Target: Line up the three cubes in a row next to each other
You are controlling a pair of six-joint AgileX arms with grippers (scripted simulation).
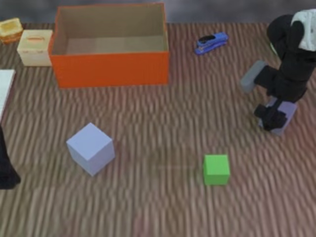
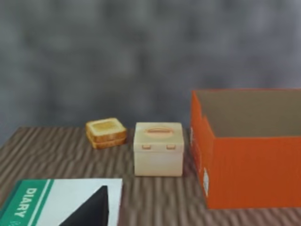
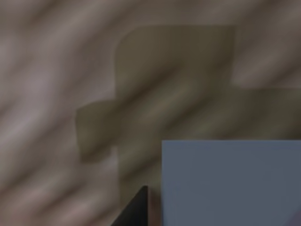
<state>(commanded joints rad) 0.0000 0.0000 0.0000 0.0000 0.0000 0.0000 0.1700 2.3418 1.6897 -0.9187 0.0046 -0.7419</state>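
The lavender-purple cube [image 1: 289,110] lies at the table's right. My right gripper [image 1: 271,117] is down on it, open. In the right wrist view one dark finger [image 3: 138,212] stands just beside the cube's [image 3: 230,183] edge. A thin strip of table shows between them, and the other finger is hidden. The small green cube [image 1: 216,169] sits right of centre near the front. At the front left is the larger pale lavender-blue cube [image 1: 90,148]. My left arm [image 1: 7,173] is parked at the left edge; one finger [image 2: 94,209] shows, with nothing by it.
A big orange cardboard box [image 1: 111,69] stands open at the back left, with a cream box [image 1: 34,48] and toast [image 1: 11,29] to its left. A blue stapler [image 1: 211,42] lies at the back right. A white diary [image 2: 51,202] lies at the left edge.
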